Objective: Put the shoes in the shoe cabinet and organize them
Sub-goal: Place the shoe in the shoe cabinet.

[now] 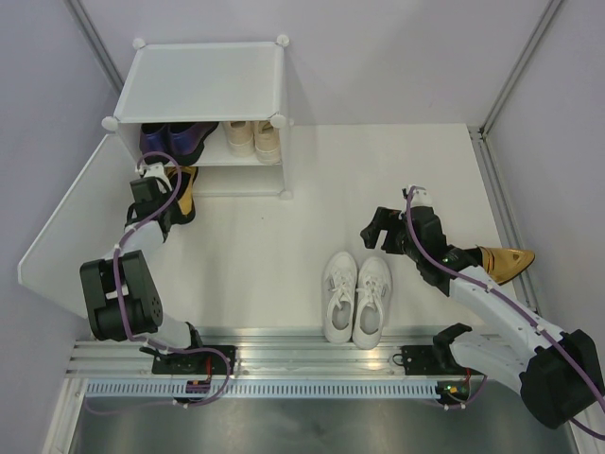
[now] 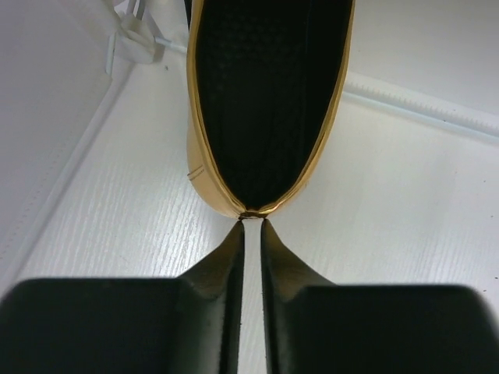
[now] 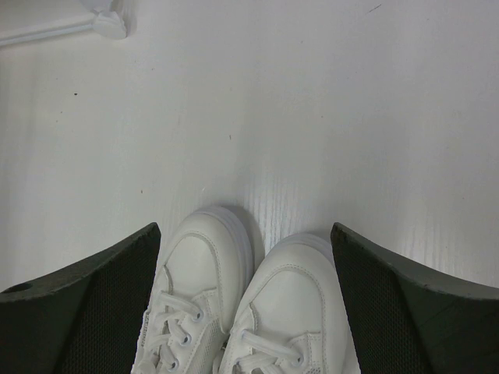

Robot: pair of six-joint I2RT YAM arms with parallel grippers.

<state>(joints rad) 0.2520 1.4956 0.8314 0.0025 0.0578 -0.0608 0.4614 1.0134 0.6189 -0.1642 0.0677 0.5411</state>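
Gold heel (image 2: pixel 265 101) pinched at back rim between narrow jaws of left gripper (image 2: pixel 251 234), at lower mouth of shoe cabinet (image 1: pixel 203 80); recommend confirming bite before sliding straight in, toe first; right gripper (image 3: pixel 245 226) wide open over white sneakers (image 3: pixel 296 296).

Metallic gold on the outside and rim of the heel (image 2: pixel 269 101) right at the tips of the left gripper (image 2: pixel 252 224), black finely dotted lining inside. Matte black on that gripper. Plain white, laces included, on the sneakers (image 3: pixel 242 312) between the tips of the right gripper (image 3: pixel 243 228), itself dark grey with fine mesh. White with faint grain on the table (image 3: pixel 312 117) beyond.
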